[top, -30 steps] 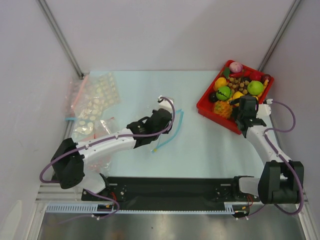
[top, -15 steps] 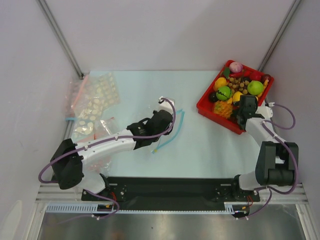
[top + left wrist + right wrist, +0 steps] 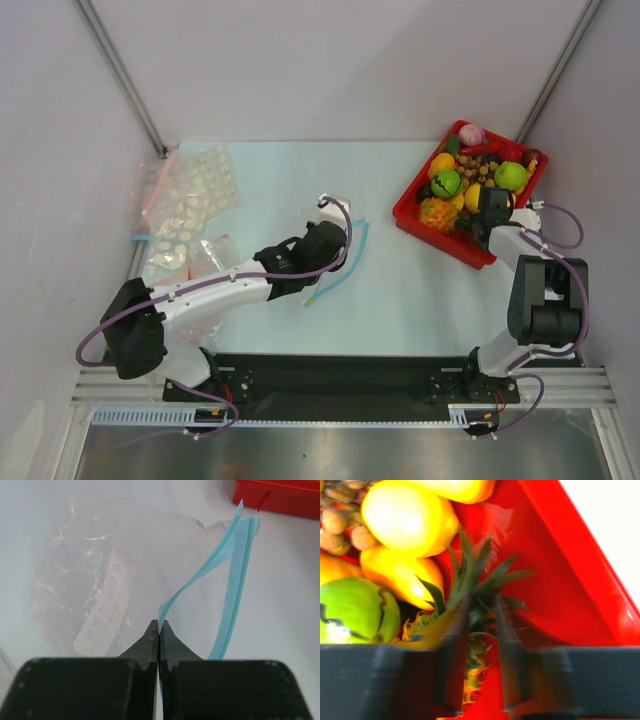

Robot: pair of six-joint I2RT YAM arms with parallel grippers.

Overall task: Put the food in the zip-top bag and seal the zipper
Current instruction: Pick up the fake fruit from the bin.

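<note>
The clear zip-top bag (image 3: 90, 580) lies on the table under my left gripper (image 3: 159, 625), which is shut on one side of its light-blue zipper (image 3: 235, 580); the mouth gapes. From above the zipper (image 3: 357, 245) shows just right of the left gripper (image 3: 335, 258). The food lies in a red tray (image 3: 420, 228). My right gripper (image 3: 482, 605) has closed in on the green leaves of the orange pineapple (image 3: 470, 575), its fingers blurred. Beside it lie a dark-marked green fruit (image 3: 350, 610) and yellow pieces (image 3: 405, 517). In the top view the pineapple (image 3: 437, 213) lies left of the right gripper (image 3: 478, 215).
Spare clear bags with pink strips (image 3: 185, 205) lie at the table's left edge. The tray also holds a plain green fruit (image 3: 511, 176), a pink piece (image 3: 472, 134) and small brown bits. The red tray wall (image 3: 580, 555) rises just right of the right fingers.
The right gripper reached further into the tray and its jaws came in from wide open onto the pineapple's leaves; the pineapple shifted slightly left. The left arm stayed put.
</note>
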